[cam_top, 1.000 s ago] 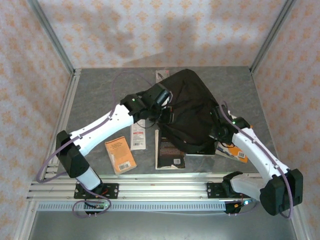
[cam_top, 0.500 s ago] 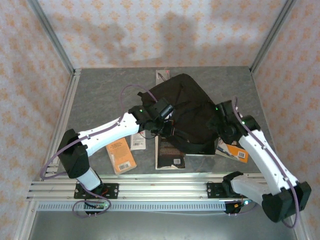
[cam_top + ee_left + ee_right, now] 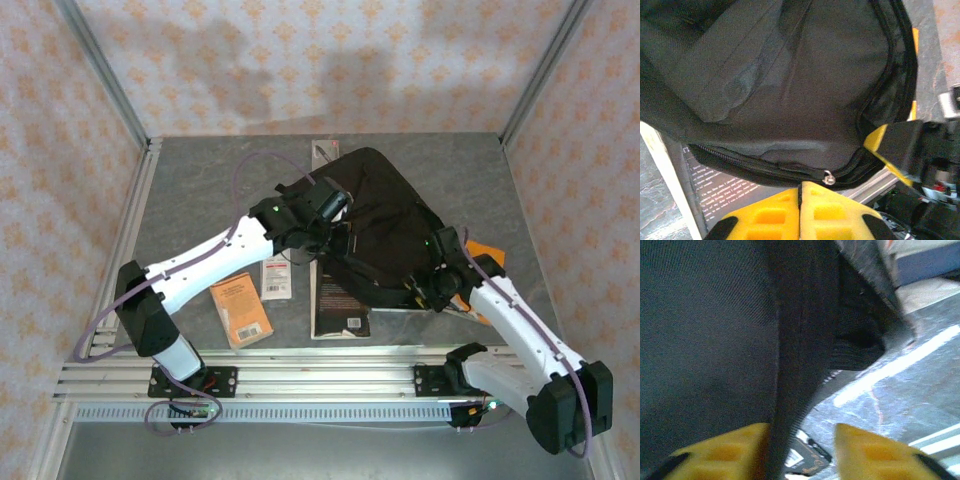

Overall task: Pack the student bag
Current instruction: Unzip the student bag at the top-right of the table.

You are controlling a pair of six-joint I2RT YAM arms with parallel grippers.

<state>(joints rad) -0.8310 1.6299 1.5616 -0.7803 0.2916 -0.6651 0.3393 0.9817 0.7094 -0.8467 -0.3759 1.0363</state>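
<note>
Near the lower edge of the overhead frame, low centre: noted black book [image 3: 337, 303] flat on the table [image 3: 200, 190], far end tucked under the lip of the student bag [image 3: 385, 210]. Orange book [image 3: 241, 309] to its left, well apart from the bag.

Next up-frame, lower right of centre: found right claw [image 3: 802, 429] at the bag's near right corner. Part open, straddling the zip edge [image 3: 790, 370], with cloth against one pad and a gap beside the other. Not pinched on it, as far as seen.

Left of centre, a touch farther: found left claw [image 3: 800, 192] shut, pads flat together, nothing visible between. Zip pull [image 3: 828, 176] just beyond the tips; touching or not, cannot tell.

Beyond both: bag slumped at mid-table, mouth judged toward the lower part of the frame, rounded top toward upper centre. Long axis judged near-to-far. Lies up-frame of the two claws, and between them.

Judged hinge of the coming move: zip edge inside the right claw's gap, running lengthwise out past the tips, so right arm the nearer for a grip. Likely needs only closing. For the left claw, opening first, then the lip.
</note>
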